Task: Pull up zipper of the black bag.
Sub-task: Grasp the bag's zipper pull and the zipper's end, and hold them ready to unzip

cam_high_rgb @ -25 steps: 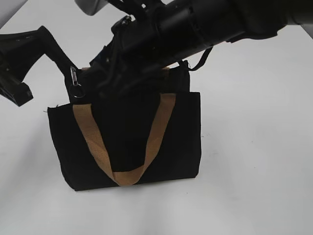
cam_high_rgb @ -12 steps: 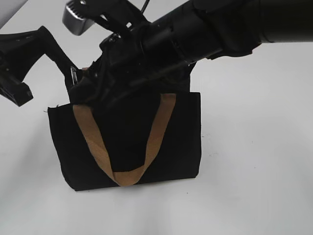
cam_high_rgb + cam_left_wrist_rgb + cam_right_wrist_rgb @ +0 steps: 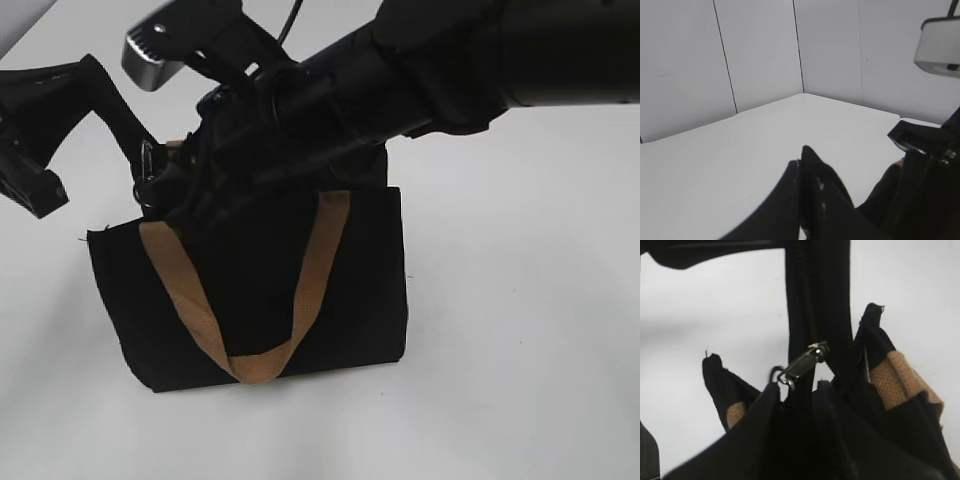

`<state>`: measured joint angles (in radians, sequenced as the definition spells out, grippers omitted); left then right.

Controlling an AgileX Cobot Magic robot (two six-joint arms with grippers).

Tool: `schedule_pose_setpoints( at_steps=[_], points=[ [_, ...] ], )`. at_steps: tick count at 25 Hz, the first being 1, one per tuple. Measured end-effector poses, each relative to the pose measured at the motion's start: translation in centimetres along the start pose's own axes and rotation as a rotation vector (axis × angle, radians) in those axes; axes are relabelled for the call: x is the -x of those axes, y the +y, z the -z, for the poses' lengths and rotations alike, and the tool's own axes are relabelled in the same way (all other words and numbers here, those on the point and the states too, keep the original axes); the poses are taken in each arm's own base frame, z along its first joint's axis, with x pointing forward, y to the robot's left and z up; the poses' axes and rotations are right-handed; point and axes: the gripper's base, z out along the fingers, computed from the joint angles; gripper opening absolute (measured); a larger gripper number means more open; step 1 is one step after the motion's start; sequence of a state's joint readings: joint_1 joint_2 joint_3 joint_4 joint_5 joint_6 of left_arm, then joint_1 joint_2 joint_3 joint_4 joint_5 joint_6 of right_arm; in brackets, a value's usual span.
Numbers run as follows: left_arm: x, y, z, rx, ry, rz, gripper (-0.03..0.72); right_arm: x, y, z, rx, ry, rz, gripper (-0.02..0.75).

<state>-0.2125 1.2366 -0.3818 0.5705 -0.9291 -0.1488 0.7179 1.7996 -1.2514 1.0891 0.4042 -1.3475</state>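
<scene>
Right arm reaches across from upper right, its hand low at centre-left, grip state hidden. Left hand comes in from the left, fingers pressed together.

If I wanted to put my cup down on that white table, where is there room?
The table lies bare right of the black bag and in front of it. It is crowded over the bag's top, where both arms meet, and at its upper left beside the left arm.

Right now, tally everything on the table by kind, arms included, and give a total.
Bags: 1, black bag
Strap handles showing: 1, tan
Zipper pulls: 1, silver
Robot arms: 2, left, right
Total: 5
</scene>
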Motion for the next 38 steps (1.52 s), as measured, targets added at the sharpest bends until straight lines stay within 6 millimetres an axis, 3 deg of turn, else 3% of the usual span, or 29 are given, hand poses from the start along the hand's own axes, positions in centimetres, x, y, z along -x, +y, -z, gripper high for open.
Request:
schedule_pose_setpoints(
  at_steps=[5, 7, 17, 31, 36, 38],
  points=[
    [0.0, 0.0, 0.0, 0.001, 0.0, 0.001, 0.003, 0.2, 0.0, 0.0, -0.015, -0.005, 0.01, 0.031],
    [0.0, 0.0, 0.0, 0.0, 0.0, 0.0, 0.003, 0.3, 0.0, 0.1, -0.017, -0.008, 0.017, 0.0],
    [-0.5, 0.3, 0.0, 0.033, 0.056, 0.018, 0.003, 1.6, 0.4, 2.6, -0.04, -0.007, 0.123, -0.001],
    [-1.1, 0.7, 0.1, 0.076, 0.128, 0.056, 0.003, -0.4, -2.3, 5.0, -0.079, 0.183, 0.013, -0.001],
    [-0.7, 0.6, 0.1, 0.062, 0.084, 0.061, 0.003, 0.2, -1.0, 4.5, -0.062, 0.153, 0.015, 0.0],
    [-0.4, 0.5, 0.0, 0.054, 0.055, 0.067, 0.003, 0.9, 0.0, 4.0, -0.057, 0.117, 0.035, 0.034]
  ],
)
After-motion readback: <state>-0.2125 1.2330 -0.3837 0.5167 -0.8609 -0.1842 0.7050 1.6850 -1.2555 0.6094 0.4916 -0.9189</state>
